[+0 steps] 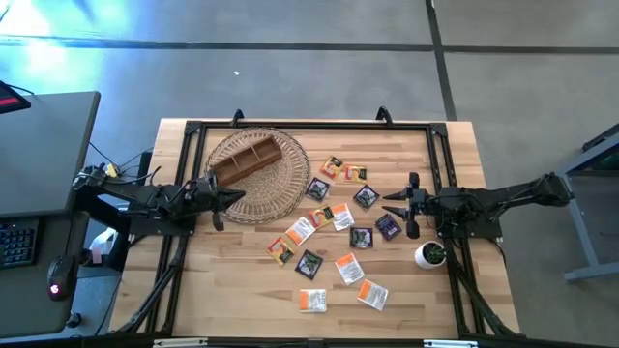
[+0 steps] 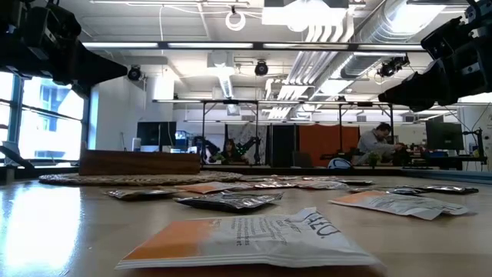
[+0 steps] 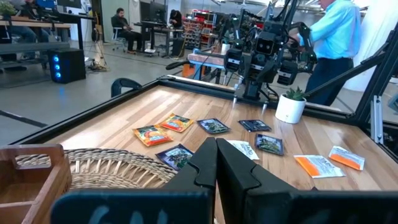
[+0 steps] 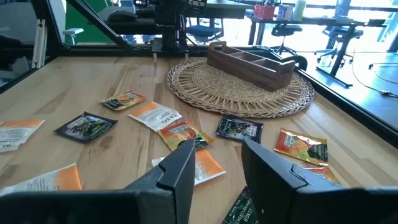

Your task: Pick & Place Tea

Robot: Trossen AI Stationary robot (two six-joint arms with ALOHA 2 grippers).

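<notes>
On the worktop [image 1: 242, 290], the tea sachets [image 1: 334, 242] lie flat and spread out, right in front of the right gripper [image 1: 392, 204], its fingers apart and empty. The left gripper [image 1: 237, 196], fingers shut, hangs farther off by the wicker mat [image 1: 290, 155]

Bare surface [image 1: 232, 280] lies open along the left side and near edge. The tea sachets [image 1: 343, 220] crowd the middle, some touching, with narrow gaps between. The wicker mat [image 1: 280, 188], its wooden divided box [image 1: 247, 160] and the potted plant [image 1: 431, 254] block some of the rest.
</notes>
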